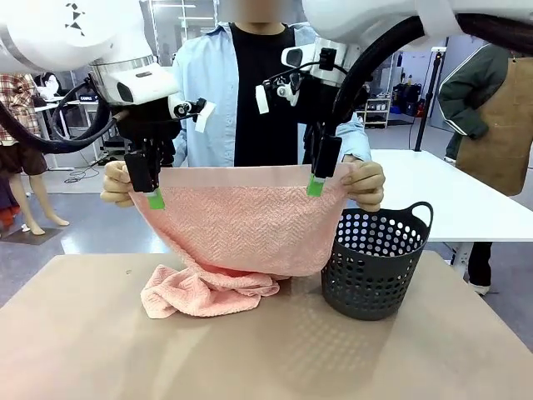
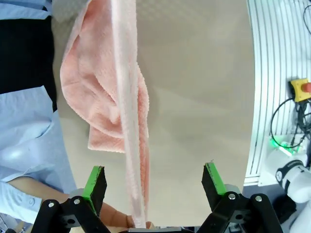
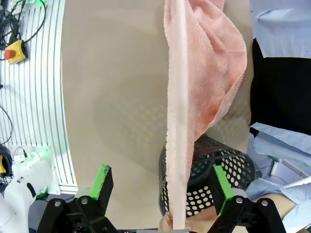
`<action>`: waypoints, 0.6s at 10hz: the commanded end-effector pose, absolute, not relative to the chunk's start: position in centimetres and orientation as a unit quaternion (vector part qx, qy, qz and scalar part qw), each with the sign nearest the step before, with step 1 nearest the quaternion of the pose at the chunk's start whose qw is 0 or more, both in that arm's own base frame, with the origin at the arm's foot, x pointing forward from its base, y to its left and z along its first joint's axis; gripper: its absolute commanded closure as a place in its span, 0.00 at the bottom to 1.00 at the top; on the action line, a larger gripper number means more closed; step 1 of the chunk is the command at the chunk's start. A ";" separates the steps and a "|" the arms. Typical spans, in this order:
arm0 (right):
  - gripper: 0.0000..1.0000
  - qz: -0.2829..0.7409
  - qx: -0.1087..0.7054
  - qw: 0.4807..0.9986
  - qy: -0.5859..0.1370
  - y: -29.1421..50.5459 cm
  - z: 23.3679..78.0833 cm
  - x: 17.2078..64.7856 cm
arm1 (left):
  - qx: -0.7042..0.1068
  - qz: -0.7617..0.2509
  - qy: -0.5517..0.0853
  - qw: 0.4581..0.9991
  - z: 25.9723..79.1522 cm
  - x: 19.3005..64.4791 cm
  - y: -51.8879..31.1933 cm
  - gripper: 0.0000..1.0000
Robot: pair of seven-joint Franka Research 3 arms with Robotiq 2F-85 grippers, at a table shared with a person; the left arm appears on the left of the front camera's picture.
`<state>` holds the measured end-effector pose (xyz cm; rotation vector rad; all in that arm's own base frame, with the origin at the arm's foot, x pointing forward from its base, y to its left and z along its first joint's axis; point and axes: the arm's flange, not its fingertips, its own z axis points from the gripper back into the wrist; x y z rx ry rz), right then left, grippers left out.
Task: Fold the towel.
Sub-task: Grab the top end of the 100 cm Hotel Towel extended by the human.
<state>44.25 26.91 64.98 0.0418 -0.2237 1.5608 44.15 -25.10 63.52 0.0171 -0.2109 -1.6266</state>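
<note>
I see the towel [image 1: 241,225] held up across the tabletop [image 1: 250,358], its long axis level from my left side to my right. Its top edge is pulled fairly taut between the person's two hands, one [image 1: 117,185] beside my left gripper [image 1: 154,198] and the other [image 1: 368,185] beside my right gripper [image 1: 316,185]. The cloth hangs from that edge in a sagging curve. Its lower end lies bunched on the tabletop, left of the middle.

It is pale salmon-pink terry with a herringbone weave and a smooth plain band [image 1: 250,175] along the top edge.

Both grippers stand at the top edge, just inside the person's hands. In each wrist view the green-padded fingers are well apart with the towel's edge running up between them. The pads are not touching the cloth, so neither gripper is clamped on anything.

A dark grey plastic basket [image 1: 375,267], round with a perforated wall and a handle, stands upright on the tabletop just to the right of the hanging cloth. The towel's right side drapes in front of its left wall, and the person's fingers crowd both corners.
</note>
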 end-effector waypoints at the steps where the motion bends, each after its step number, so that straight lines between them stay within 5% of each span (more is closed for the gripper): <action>1: 0.13 0.697 0.006 0.712 -0.090 27.3 64.0 43.3 | 0.000 -0.716 -0.094 0.692 63.1 43.4 -24.7 0.00; 2: 0.57 0.697 0.004 0.712 -0.086 27.4 63.8 43.3 | 0.002 -0.713 -0.098 0.695 63.1 43.4 -24.7 0.29; 3: 0.71 0.695 -0.003 0.713 -0.087 27.4 63.8 43.2 | -0.001 -0.712 -0.098 0.695 62.8 43.4 -24.6 0.60; 4: 1.00 0.696 -0.004 0.712 -0.088 27.3 64.0 43.1 | -0.003 -0.713 -0.099 0.694 62.7 43.3 -24.7 0.89; 5: 1.00 0.698 -0.004 0.711 -0.086 27.3 64.0 43.0 | -0.002 -0.715 -0.099 0.692 62.7 43.1 -24.8 1.00; 6: 1.00 0.699 -0.003 0.710 -0.083 27.3 63.8 42.9 | 0.000 -0.715 -0.098 0.692 62.8 43.0 -24.7 1.00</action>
